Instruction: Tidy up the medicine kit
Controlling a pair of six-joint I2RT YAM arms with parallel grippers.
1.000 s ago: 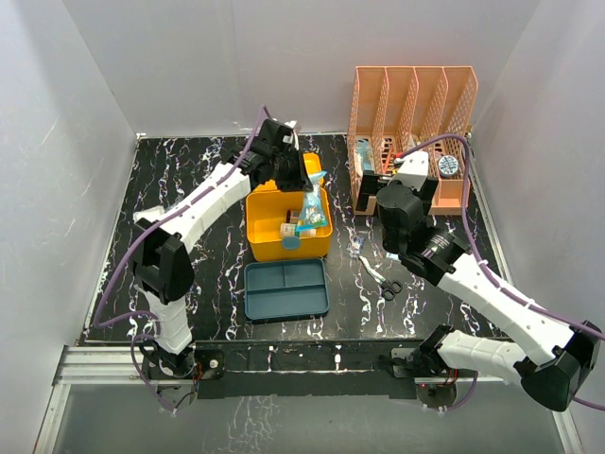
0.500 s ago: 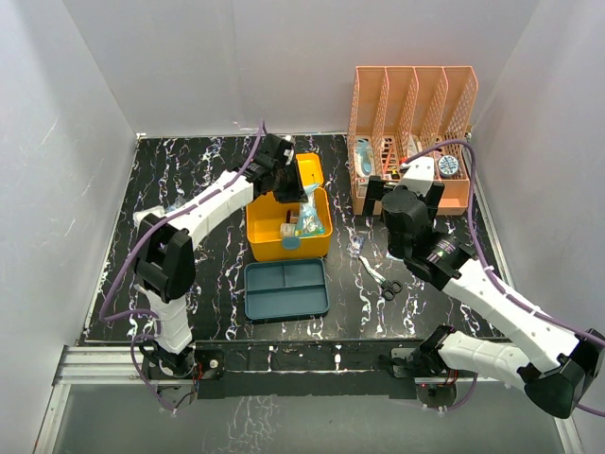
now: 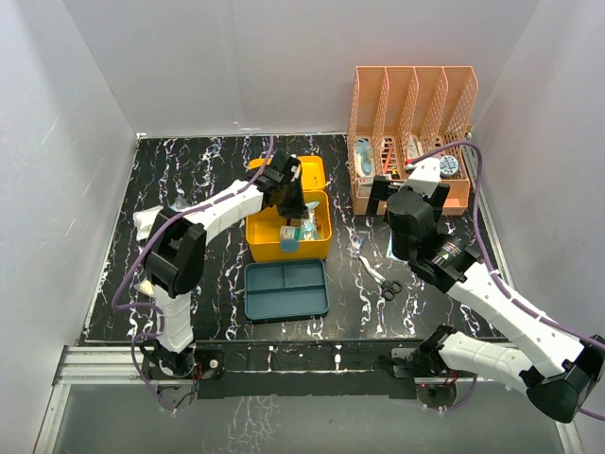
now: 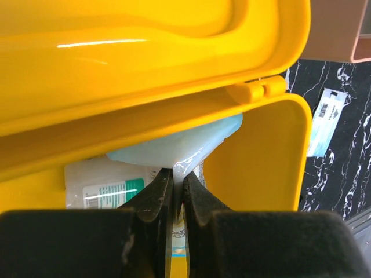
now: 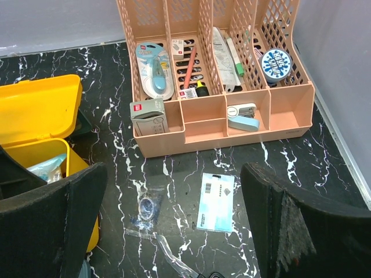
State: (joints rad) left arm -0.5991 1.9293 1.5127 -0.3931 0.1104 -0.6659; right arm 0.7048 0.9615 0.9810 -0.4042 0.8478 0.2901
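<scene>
Top external view: the medicine kit [image 3: 288, 244] stood open near mid-surface [image 3: 189, 180] with packets inside. Its teal insert tray [image 3: 286, 290] lay apart, just in front. The orange file rack [image 3: 413, 123] stood at right rear. The left gripper [image 3: 298, 213] hung inside the kit. The left wrist view showed it clenched on a pale blue packet [image 4: 174, 153] beneath the raised lid [image 4: 145, 58]. The right gripper [image 5: 174, 231] was fully released, grasping nothing. Its wrist view resolved the rack's contents: a blue dispenser [image 5: 153, 69], pens and a round patterned disc [image 5: 275, 61].
</scene>
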